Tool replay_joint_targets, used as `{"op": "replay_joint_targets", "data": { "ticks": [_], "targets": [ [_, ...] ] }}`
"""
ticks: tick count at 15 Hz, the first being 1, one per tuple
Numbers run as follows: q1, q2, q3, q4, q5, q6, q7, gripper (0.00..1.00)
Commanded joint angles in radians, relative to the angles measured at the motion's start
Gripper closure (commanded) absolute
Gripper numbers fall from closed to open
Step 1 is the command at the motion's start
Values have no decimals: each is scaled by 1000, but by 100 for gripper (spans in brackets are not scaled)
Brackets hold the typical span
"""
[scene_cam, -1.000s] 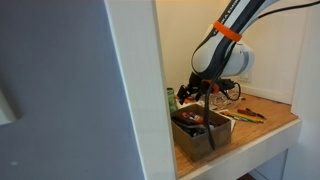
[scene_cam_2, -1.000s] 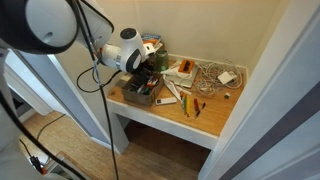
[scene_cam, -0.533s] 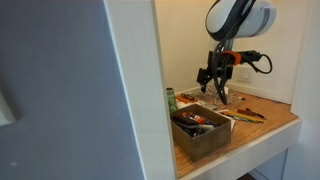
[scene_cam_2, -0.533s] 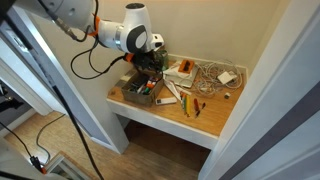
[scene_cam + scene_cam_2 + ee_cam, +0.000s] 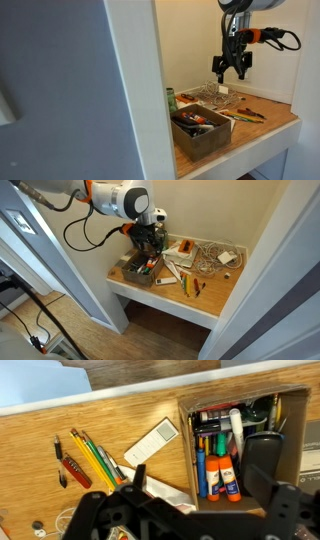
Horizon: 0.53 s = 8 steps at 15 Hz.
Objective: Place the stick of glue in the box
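The grey-brown box [image 5: 290,420] holds pens, markers and two short whitish glue sticks [image 5: 215,475] with orange ends, lying side by side against its bottom wall. The box also shows in both exterior views [image 5: 203,139] [image 5: 131,278]. My gripper [image 5: 200,465] is open and empty, its dark fingers spread above the box's edge. In both exterior views the gripper [image 5: 231,68] [image 5: 147,242] hangs well above the table, clear of the box. I can make out the glue sticks in the exterior views.
A flat white item [image 5: 152,442] and pencils with orange-handled tools [image 5: 85,460] lie on the wooden table [image 5: 120,415] beside the box. A dark green cylinder [image 5: 170,100] and coiled cables [image 5: 212,253] stand nearby. A white partition [image 5: 135,90] borders the alcove.
The arm has risen from low over the box to well above the table, and the gripper has moved back from the box. Nothing is in the gripper.
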<state>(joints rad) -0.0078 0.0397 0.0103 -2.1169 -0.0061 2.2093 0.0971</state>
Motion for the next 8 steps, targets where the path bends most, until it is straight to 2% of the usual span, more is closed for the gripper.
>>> {"op": "replay_joint_targets", "data": {
  "ticks": [1, 8],
  "targets": [
    [3, -7, -5, 1, -1, -9, -1, 0],
    [3, -14, -6, 0, -5, -15, 0, 0]
  ]
}}
